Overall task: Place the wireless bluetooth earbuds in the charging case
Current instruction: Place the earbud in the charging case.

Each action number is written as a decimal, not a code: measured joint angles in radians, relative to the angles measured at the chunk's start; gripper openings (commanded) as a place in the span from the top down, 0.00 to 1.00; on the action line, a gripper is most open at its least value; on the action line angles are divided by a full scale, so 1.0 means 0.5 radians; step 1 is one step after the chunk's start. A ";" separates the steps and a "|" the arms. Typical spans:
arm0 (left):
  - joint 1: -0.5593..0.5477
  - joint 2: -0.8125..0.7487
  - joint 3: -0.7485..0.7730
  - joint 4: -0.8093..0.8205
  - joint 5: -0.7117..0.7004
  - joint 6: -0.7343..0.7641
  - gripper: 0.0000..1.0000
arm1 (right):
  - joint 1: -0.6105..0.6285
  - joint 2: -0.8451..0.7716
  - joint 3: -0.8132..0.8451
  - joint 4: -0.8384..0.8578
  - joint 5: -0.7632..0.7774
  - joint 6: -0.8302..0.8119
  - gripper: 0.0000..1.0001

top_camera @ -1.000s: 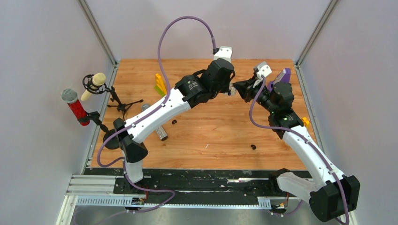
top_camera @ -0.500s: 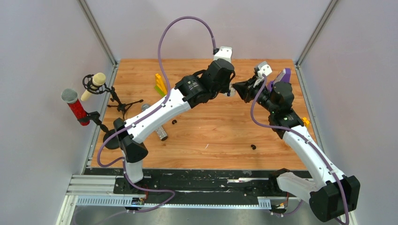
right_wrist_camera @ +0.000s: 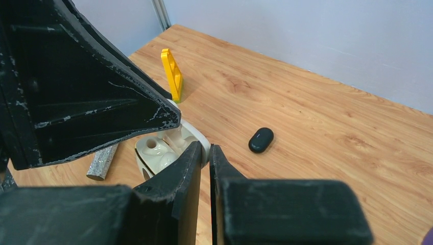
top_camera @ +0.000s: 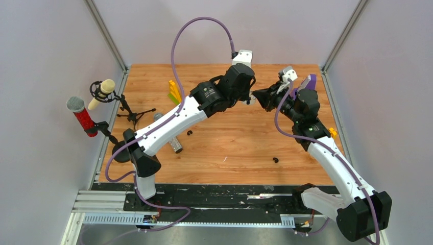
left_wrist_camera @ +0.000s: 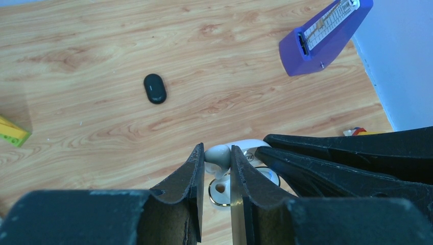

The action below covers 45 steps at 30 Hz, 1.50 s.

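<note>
1. The left end effector [left_wrist_camera: 217, 151] was clamped on a white earbud [left_wrist_camera: 214, 158], which hung stem-down just over an open well of the white charging case [left_wrist_camera: 220, 192].
2. The right end effector [right_wrist_camera: 205, 148] was closed to a thin slit, pinching the rim of that case from the opposite side, so the two sets of fingers nearly met over it.
3. In the overhead view both arms reached to the far middle of the desk [top_camera: 230, 148], tips together.
4. A black charging case [left_wrist_camera: 154, 88] lay closed on the desk beyond the held one, well apart from it.
5. One black earbud [top_camera: 190, 133] lay beside the left arm; a second black bud [top_camera: 275, 160] lay near the front edge.
6. A yellow block [right_wrist_camera: 172, 74], a silver cylinder [right_wrist_camera: 102, 162] and a purple metronome [left_wrist_camera: 327, 38] stood around the desk; a red microphone [top_camera: 81, 115] and a beige microphone [top_camera: 104, 91] stood at the left.
</note>
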 measured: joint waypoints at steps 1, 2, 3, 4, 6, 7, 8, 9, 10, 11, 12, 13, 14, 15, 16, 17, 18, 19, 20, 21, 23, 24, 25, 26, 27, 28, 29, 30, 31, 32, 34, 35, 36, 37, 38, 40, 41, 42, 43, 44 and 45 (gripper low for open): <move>0.000 0.000 0.000 0.000 0.001 0.000 0.89 | -0.002 0.000 0.000 0.000 0.003 0.006 1.00; 0.000 0.000 -0.001 0.000 0.002 0.000 0.89 | -0.005 0.000 0.000 0.000 0.005 0.009 1.00; -0.001 -0.001 -0.001 0.000 0.002 -0.001 0.89 | -0.008 0.000 0.000 0.000 0.006 0.014 1.00; -0.001 -0.001 0.000 0.000 0.002 -0.001 0.89 | -0.009 0.000 0.000 0.000 0.012 0.014 1.00; -0.001 -0.001 -0.001 0.000 0.003 -0.001 0.88 | -0.013 0.000 0.000 -0.001 0.022 0.015 1.00; -0.001 -0.001 -0.001 0.000 0.003 -0.001 0.88 | -0.014 0.000 0.000 -0.001 0.026 0.015 1.00; -0.001 -0.002 0.000 0.000 0.004 -0.001 0.88 | -0.015 0.000 0.000 -0.001 0.031 0.015 1.00; -0.001 -0.002 0.000 0.000 0.006 -0.001 0.88 | -0.016 0.000 0.000 -0.001 0.036 0.015 1.00; -0.001 -0.004 -0.001 -0.001 0.011 -0.002 0.88 | -0.017 0.000 0.000 -0.001 0.039 0.015 1.00; -0.001 -0.005 0.000 0.000 0.016 -0.002 0.87 | -0.018 0.000 0.000 -0.001 0.043 0.015 1.00; -0.002 -0.007 0.000 -0.001 0.024 -0.002 0.87 | -0.020 0.000 0.000 -0.001 0.048 0.015 1.00; -0.002 -0.008 -0.001 -0.001 0.031 -0.002 0.87 | -0.021 0.000 0.000 -0.001 0.050 0.015 1.00; -0.004 -0.008 0.000 0.000 0.037 -0.002 0.87 | -0.021 0.000 0.000 -0.001 0.053 0.015 1.00; -0.005 -0.008 0.000 -0.001 0.041 -0.003 0.87 | -0.021 0.000 0.000 -0.001 0.052 0.016 1.00; -0.006 -0.008 0.000 -0.002 0.043 -0.003 0.87 | -0.021 0.000 0.000 0.000 0.050 0.019 1.00; -0.008 -0.008 0.000 -0.006 0.047 -0.003 0.87 | -0.021 0.000 0.002 0.000 0.046 0.022 1.00; -0.009 -0.008 0.000 -0.010 0.047 -0.003 0.87 | -0.022 0.000 0.004 0.001 0.037 0.027 1.00; -0.011 -0.008 0.000 -0.015 0.048 -0.003 0.87 | -0.022 0.000 0.006 0.000 0.031 0.029 1.00; -0.012 -0.008 0.000 -0.021 0.047 -0.002 0.87 | -0.022 0.000 0.008 0.001 0.024 0.032 1.00; -0.013 -0.008 0.000 -0.026 0.047 -0.002 0.87 | -0.022 0.000 0.010 0.001 0.018 0.034 1.00; -0.014 -0.008 0.000 -0.029 0.047 -0.002 0.87 | -0.023 0.000 0.010 0.000 0.014 0.037 1.00; -0.014 -0.008 0.000 -0.029 0.047 -0.002 0.87 | -0.026 0.000 0.010 0.000 0.014 0.037 1.00; -0.014 -0.008 0.000 -0.029 0.046 -0.002 0.84 | -0.027 0.000 0.010 0.000 0.014 0.037 1.00; -0.014 -0.008 0.000 -0.029 0.046 -0.002 0.83 | -0.027 0.000 0.010 0.000 0.014 0.037 1.00; -0.014 -0.008 0.000 -0.029 0.044 -0.002 0.79 | -0.029 0.000 0.010 0.000 0.014 0.038 1.00; -0.014 -0.008 0.000 -0.029 0.041 -0.002 0.73 | -0.030 0.000 0.010 0.000 0.014 0.040 1.00; -0.014 -0.008 0.000 -0.029 0.040 -0.002 0.71 | -0.031 0.000 0.010 0.000 0.014 0.043 1.00; -0.014 -0.008 0.000 -0.029 0.039 -0.002 0.68 | -0.031 0.000 0.010 0.000 0.014 0.043 1.00; -0.014 -0.008 0.000 -0.029 0.037 -0.002 0.63 | -0.031 0.000 0.010 0.000 0.015 0.043 1.00; -0.014 -0.008 0.000 -0.029 0.035 -0.002 0.58 | -0.031 0.000 0.010 0.000 0.015 0.043 1.00; -0.014 -0.008 0.000 -0.031 0.031 0.003 0.55 | -0.032 0.000 0.010 0.000 0.017 0.043 1.00; -0.014 -0.008 0.000 -0.030 0.029 -0.002 0.53 | -0.034 0.000 0.010 0.000 0.016 0.043 1.00; -0.014 -0.008 0.000 -0.031 0.028 -0.002 0.51 | -0.036 -0.001 0.011 0.001 0.017 0.043 1.00; -0.014 -0.008 0.000 -0.031 0.027 -0.001 0.51 | -0.036 -0.001 0.011 0.001 0.017 0.043 1.00; -0.014 -0.008 0.000 -0.031 0.026 0.000 0.50 | -0.036 -0.001 0.011 0.001 0.017 0.043 1.00; -0.014 -0.008 0.000 -0.030 0.024 -0.001 0.48 | -0.039 -0.001 0.011 0.001 0.017 0.043 1.00; -0.014 -0.008 0.000 -0.031 0.024 0.000 0.48 | -0.039 -0.001 0.011 0.001 0.016 0.043 1.00; -0.014 -0.008 0.000 -0.031 0.024 0.000 0.46 | -0.039 -0.001 0.011 0.001 0.016 0.043 1.00; -0.014 -0.008 0.000 -0.030 0.025 0.000 0.46 | -0.039 -0.001 0.011 0.001 0.016 0.043 1.00; -0.014 -0.008 0.000 -0.031 0.024 0.000 0.45 | -0.039 -0.001 0.011 0.000 0.014 0.043 1.00; -0.014 -0.008 0.000 -0.031 0.024 0.001 0.45 | -0.039 -0.001 0.011 0.000 0.014 0.043 1.00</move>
